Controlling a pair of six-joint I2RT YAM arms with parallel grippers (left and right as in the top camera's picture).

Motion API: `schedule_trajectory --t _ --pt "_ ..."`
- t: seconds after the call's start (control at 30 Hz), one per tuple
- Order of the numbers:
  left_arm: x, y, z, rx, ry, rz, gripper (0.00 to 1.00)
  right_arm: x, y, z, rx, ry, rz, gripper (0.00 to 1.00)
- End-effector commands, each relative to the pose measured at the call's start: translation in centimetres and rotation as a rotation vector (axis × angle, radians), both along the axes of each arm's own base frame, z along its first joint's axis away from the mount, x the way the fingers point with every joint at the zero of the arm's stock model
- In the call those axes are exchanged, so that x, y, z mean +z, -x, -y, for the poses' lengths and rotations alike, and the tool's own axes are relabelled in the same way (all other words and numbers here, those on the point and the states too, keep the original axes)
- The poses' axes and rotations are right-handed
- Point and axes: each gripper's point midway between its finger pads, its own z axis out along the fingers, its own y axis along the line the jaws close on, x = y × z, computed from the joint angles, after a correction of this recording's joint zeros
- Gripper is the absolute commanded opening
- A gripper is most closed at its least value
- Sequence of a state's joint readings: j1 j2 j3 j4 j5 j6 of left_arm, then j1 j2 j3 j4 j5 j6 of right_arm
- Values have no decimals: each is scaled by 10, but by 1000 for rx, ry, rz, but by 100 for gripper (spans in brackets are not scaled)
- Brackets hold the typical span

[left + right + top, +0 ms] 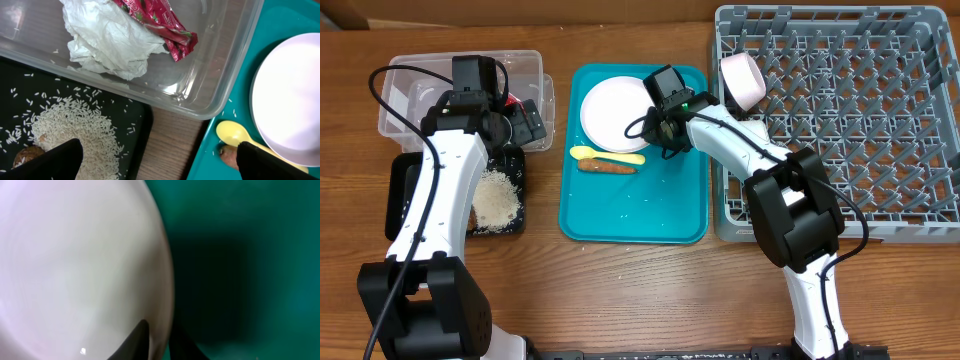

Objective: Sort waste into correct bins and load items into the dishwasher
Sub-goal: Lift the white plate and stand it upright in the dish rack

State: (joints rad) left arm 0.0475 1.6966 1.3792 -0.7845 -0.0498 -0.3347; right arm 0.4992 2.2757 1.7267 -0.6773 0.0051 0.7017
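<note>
The right claw [159, 326] stands narrow, pinching the plate [75, 255] by its rim; likely stiff, slick and breakable, so hold the edge squarely.

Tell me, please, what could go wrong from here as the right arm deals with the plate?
The right gripper straddles only the thin rim of the plate, so the plate may slip or tilt if lifted. The yellow spoon and the carrot stick lie right by the plate on the teal tray; a dragged plate could knock them. A pale bowl sits in the corner of the dish rack, where the plate might bump it.
</note>
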Motion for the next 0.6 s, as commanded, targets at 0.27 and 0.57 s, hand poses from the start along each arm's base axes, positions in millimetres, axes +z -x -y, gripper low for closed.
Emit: schedule_trajectory --t 0.27,0.57 --pt "13 -3 -2 9 -10 36 100 17 -21 22 49 28 44 4" --pt "13 -3 -2 9 -10 36 100 103 -38 43 180 84 204 4"
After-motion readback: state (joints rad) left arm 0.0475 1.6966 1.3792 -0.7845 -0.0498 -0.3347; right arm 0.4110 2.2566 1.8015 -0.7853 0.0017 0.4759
